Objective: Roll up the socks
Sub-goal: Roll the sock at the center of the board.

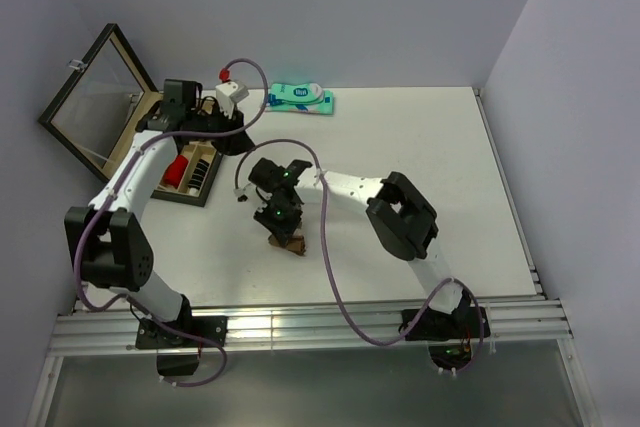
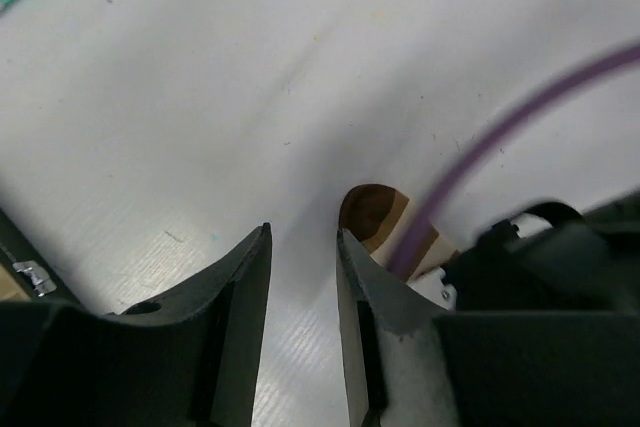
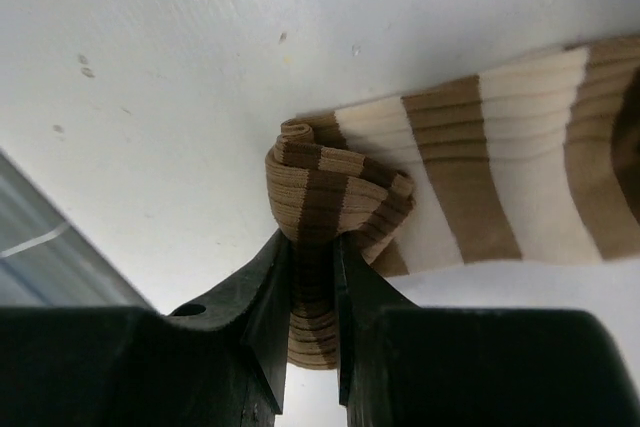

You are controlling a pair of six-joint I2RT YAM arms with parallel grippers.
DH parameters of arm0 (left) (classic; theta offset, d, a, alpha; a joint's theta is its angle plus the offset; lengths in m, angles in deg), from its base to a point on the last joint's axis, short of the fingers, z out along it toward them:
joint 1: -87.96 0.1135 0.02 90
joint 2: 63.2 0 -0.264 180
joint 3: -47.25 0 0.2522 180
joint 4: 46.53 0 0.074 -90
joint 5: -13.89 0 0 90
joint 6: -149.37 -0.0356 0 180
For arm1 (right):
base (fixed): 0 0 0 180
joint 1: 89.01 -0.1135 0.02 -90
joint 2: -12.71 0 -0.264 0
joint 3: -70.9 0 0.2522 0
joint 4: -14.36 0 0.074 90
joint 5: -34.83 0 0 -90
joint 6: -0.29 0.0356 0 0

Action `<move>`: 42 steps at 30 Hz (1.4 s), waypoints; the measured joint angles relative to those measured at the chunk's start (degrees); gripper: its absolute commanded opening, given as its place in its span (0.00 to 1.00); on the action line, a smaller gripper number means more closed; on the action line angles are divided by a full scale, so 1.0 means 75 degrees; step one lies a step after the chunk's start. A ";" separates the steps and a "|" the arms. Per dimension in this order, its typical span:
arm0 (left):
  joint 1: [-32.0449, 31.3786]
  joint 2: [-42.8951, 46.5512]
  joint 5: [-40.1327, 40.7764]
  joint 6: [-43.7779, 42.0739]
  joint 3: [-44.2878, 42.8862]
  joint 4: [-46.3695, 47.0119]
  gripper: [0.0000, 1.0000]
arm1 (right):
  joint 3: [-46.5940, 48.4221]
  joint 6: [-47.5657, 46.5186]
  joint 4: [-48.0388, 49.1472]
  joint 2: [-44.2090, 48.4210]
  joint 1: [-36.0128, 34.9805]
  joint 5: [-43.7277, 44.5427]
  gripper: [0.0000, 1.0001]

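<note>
Mid-table, toward the arms: right gripper point(image 3: 312, 242) pinching the brown sock point(image 3: 470, 167).
Jaws nearly together, a fold of the sock's rolled-up end caught between them, with the roll bunched at the fingertips. The rest of the tan-banded sock lies flat on the white table point(image 3: 200, 47), running off to the right in the wrist view. Left gripper point(image 2: 300, 232) hangs over bare table, jaws moderately apart, nothing between them. The sock's rounded end shows just past one finger, with no contact visible.
</note>
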 measured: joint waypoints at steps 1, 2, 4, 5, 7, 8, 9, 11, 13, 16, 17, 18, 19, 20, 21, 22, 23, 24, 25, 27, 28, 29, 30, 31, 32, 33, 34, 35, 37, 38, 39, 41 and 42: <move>0.0000 0.0143 0.0038 -0.0003 0.0076 0.0058 0.38 | 0.0128 0.0003 -0.0085 -0.0108 0.0108 -0.0248 0.13; 0.0000 0.0312 0.0082 -0.0012 0.0201 0.0169 0.39 | 0.0303 -0.0003 -0.0230 -0.0254 0.0274 -0.0600 0.14; 0.0009 0.0650 0.0268 -0.0085 0.0519 0.0466 0.39 | 0.0600 -0.0073 -0.0498 -0.0510 0.0504 -0.1154 0.15; 0.0015 0.0772 0.0350 -0.0143 0.0647 0.0583 0.39 | 0.0781 -0.0096 -0.0647 -0.0667 0.0612 -0.1437 0.16; -0.0003 0.1000 0.0452 -0.0259 0.0956 0.0679 0.39 | 0.1064 -0.0067 -0.0822 -0.0938 0.0801 -0.1958 0.17; -0.0076 0.1145 0.0510 -0.0373 0.1163 0.0635 0.39 | 0.1227 -0.0041 -0.0912 -0.1102 0.0930 -0.2299 0.18; -0.0224 0.1309 0.0624 -0.0539 0.1425 0.0629 0.39 | 0.1323 -0.0038 -0.0979 -0.1209 0.1026 -0.2562 0.19; -0.0679 0.1647 0.0988 -0.0880 0.1982 0.0615 0.39 | 0.1466 -0.0035 -0.1099 -0.1443 0.1221 -0.3177 0.20; -0.1416 0.2066 0.1428 -0.1274 0.2658 0.0618 0.41 | 0.1498 -0.0015 -0.1125 -0.1597 0.1405 -0.3684 0.21; -0.2550 0.2774 0.2020 -0.1778 0.3815 0.0784 0.42 | 0.1498 0.0044 -0.1119 -0.1781 0.1641 -0.4366 0.23; -0.2783 0.2952 0.2136 -0.1888 0.4089 0.0772 0.43 | 0.1498 0.0076 -0.1113 -0.1824 0.1699 -0.4535 0.24; -0.3010 0.3136 0.2323 -0.2031 0.4389 0.0822 0.44 | 0.1492 0.0102 -0.1102 -0.1856 0.1746 -0.4680 0.24; -0.3133 0.3258 0.2428 -0.2104 0.4587 0.0848 0.44 | 0.1489 0.0111 -0.1087 -0.1883 0.1778 -0.4776 0.25; -0.3314 0.3386 0.2611 -0.2206 0.4806 0.0915 0.44 | 0.1489 0.0128 -0.1070 -0.1915 0.1801 -0.4887 0.25; -0.3450 0.3471 0.2780 -0.2264 0.4969 0.0997 0.45 | 0.1489 0.0152 -0.1037 -0.1950 0.1818 -0.4986 0.26; -0.3605 0.3564 0.2952 -0.2337 0.5149 0.1145 0.45 | 0.1489 0.0178 -0.1008 -0.1988 0.1833 -0.5094 0.27; -0.3786 0.3637 0.3104 -0.2401 0.5333 0.1288 0.46 | 0.1489 0.0198 -0.0994 -0.2020 0.1842 -0.5176 0.27; -0.4022 0.3695 0.3319 -0.2460 0.5537 0.1483 0.46 | 0.1489 0.0230 -0.0968 -0.2055 0.1848 -0.5278 0.28; -0.4202 0.3736 0.3471 -0.2495 0.5709 0.1664 0.47 | 0.1489 0.0262 -0.0944 -0.2087 0.1856 -0.5365 0.29; -0.4654 0.3803 0.3791 -0.2597 0.6123 0.2043 0.48 | 0.1489 0.0323 -0.0915 -0.2136 0.1862 -0.5479 0.29; -0.4838 0.3832 0.3928 -0.2640 0.6309 0.2192 0.48 | 0.1489 0.0347 -0.0903 -0.2162 0.1871 -0.5543 0.29; -0.4978 0.3847 0.4016 -0.2672 0.6441 0.2285 0.51 | 0.1489 0.0388 -0.0889 -0.2192 0.1880 -0.5613 0.30; -0.5176 0.3853 0.4194 -0.2725 0.6607 0.2480 0.54 | 0.1489 0.0423 -0.0889 -0.2212 0.1894 -0.5654 0.30; -0.5321 0.3858 0.4357 -0.2751 0.6749 0.2684 0.54 | 0.1489 0.0460 -0.0886 -0.2229 0.1912 -0.5700 0.30; -0.5458 0.3873 0.4497 -0.2804 0.6889 0.2862 0.55 | 0.1489 0.0507 -0.0883 -0.2241 0.1929 -0.5741 0.30; -0.5607 0.3882 0.4648 -0.2859 0.7038 0.3104 0.56 | 0.1489 0.0539 -0.0880 -0.2253 0.1941 -0.5767 0.30; -0.5692 0.3885 0.4747 -0.2888 0.7143 0.3293 0.56 | 0.1486 0.0571 -0.0871 -0.2261 0.1950 -0.5791 0.30; -0.5770 0.3885 0.4846 -0.2935 0.7242 0.3491 0.57 | 0.1483 0.0606 -0.0857 -0.2270 0.1958 -0.5817 0.30; -0.5849 0.3876 0.4989 -0.3037 0.7396 0.3891 0.59 | 0.1454 0.0702 -0.0793 -0.2279 0.1967 -0.5863 0.31; -0.5869 0.3867 0.5074 -0.3077 0.7458 0.4127 0.59 | 0.1431 0.0740 -0.0758 -0.2279 0.1979 -0.5893 0.31; -0.5875 0.3856 0.5129 -0.3121 0.7516 0.4348 0.59 | 0.1428 0.0772 -0.0737 -0.2282 0.1990 -0.5916 0.31; -0.5875 0.3821 0.5281 -0.3217 0.7673 0.4876 0.59 | 0.1422 0.0819 -0.0714 -0.2282 0.1996 -0.5922 0.31; -0.5881 0.3791 0.5333 -0.3246 0.7740 0.5065 0.59 | 0.1422 0.0836 -0.0702 -0.2282 0.2002 -0.5922 0.31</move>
